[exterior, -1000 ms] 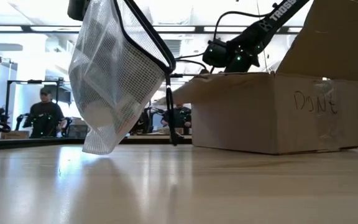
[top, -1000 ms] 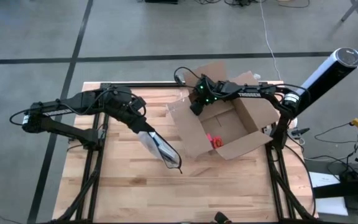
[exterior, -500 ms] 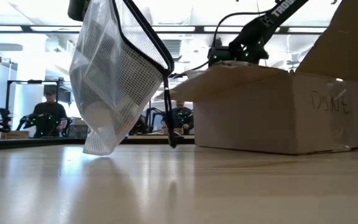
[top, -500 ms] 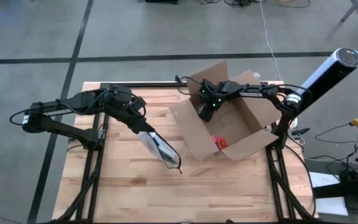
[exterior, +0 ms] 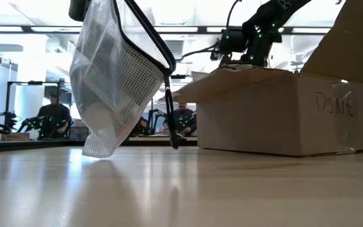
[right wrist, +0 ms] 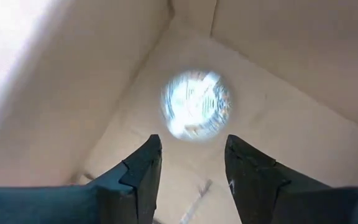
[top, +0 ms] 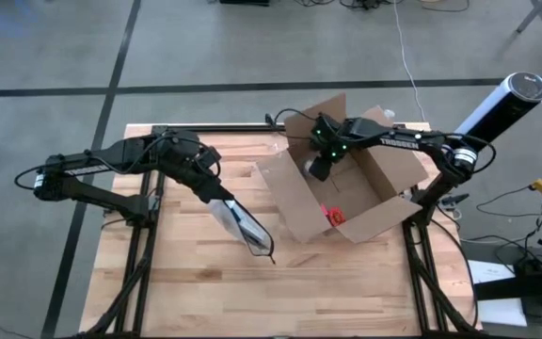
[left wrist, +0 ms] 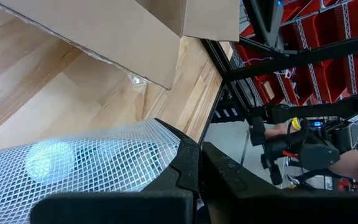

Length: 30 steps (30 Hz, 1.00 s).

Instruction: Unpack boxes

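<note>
**Q:** On the left, what is happening?
**A:** Left gripper [top: 216, 191], fingers closed, holds a mesh pouch [top: 243, 224] by its top edge; the pouch hangs above the table [top: 177, 282], left of the box.

**Q:** And to the right?
**A:** An open cardboard box [top: 294, 202] sits on the table's far right part, a red item [top: 328, 213] inside. Right gripper [right wrist: 191, 168] points down into the box, fingers parted, gripping nothing.
</note>
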Motion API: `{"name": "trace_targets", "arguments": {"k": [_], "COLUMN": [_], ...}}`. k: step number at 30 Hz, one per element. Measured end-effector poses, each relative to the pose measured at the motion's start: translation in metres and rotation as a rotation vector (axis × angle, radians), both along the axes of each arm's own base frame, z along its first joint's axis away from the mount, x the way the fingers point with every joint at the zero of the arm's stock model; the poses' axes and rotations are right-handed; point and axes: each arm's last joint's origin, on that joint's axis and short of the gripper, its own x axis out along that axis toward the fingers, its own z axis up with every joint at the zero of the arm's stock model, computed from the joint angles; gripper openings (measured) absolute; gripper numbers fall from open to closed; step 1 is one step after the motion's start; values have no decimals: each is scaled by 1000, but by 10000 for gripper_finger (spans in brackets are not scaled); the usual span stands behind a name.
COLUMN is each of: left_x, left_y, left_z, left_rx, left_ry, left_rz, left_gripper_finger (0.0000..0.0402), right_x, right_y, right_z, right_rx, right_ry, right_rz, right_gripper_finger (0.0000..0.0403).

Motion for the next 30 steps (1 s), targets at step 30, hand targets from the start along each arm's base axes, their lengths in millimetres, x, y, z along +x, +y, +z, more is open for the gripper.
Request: {"name": "trace_targets", "arguments": {"k": [30], "left_x": [0], "left_y": [0], "left_z": [0], "left_rx": [-21], "left_ry": [5], "left_rz": [3], "left_gripper_finger": [0], "right_x": [27], "right_y": [-14], "right_z": [-58], "right_rx": [53], "right_ry": [69], "right_rz": [7], "right_gripper_finger": [323]}}
